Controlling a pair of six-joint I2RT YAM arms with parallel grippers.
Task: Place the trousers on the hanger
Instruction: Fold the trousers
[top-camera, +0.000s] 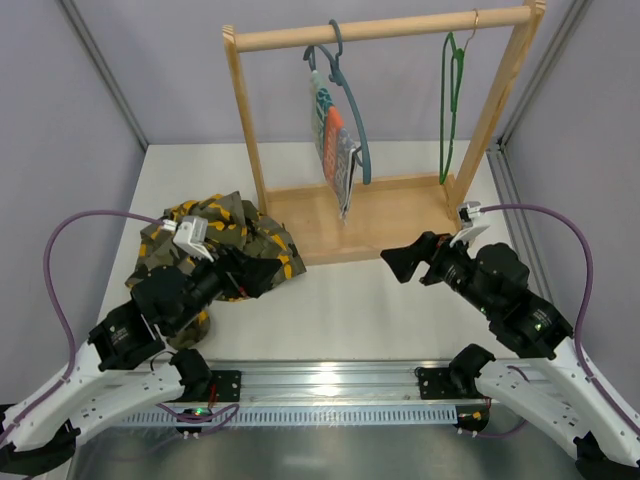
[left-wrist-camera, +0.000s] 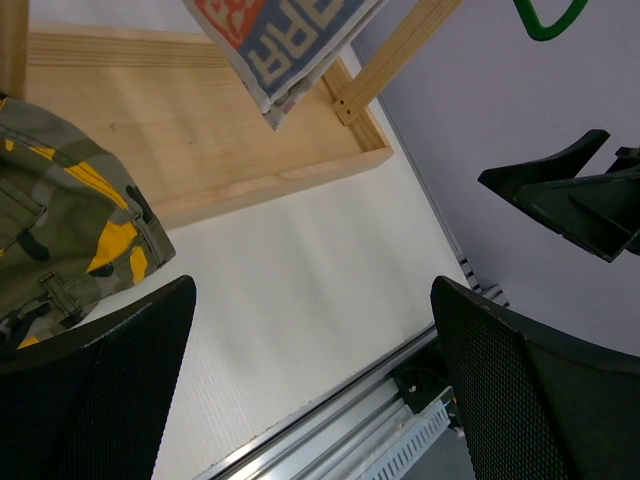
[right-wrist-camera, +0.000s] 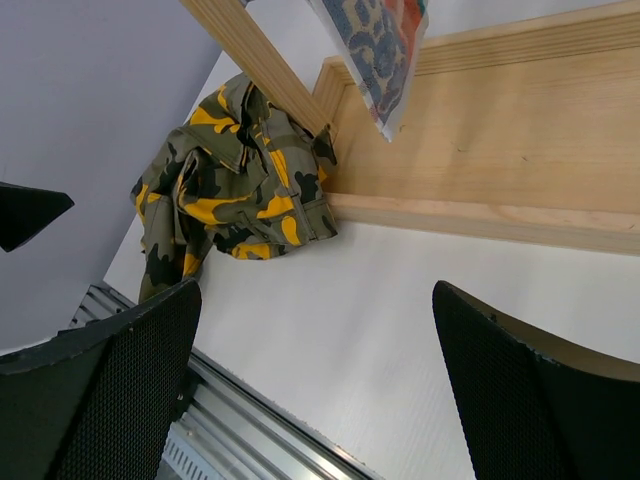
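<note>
The trousers (top-camera: 215, 240) lie crumpled in a heap on the left part of the white table (top-camera: 350, 310), their far-right edge pressed against the left corner of the wooden rack's base tray (top-camera: 400, 215) and its left upright. The green wire hanger (top-camera: 452, 110) hangs by its metal hook from the rack's top rail (top-camera: 380, 30), near the right end, well apart from the trousers and with nothing on it. Towards the middle of the same rail hangs a thicker blue-grey hanger (top-camera: 352, 110) carrying a teal, orange and grey striped cloth (top-camera: 335, 145), whose lower edge dangles just above the tray.

The left gripper (top-camera: 255, 275) sits at the near-right edge of the heap, jaws spread wide with only bare table between its fingers (left-wrist-camera: 100, 390) in the wrist view; the camouflage fabric lies just to the left of them. The right gripper (top-camera: 400, 262) hovers over the table just in front of the tray, pointing left towards the trousers, its jaws likewise wide apart and holding nothing. Purple cables loop out from both arms, and an aluminium rail (top-camera: 330, 385) spans the near edge between the bases
</note>
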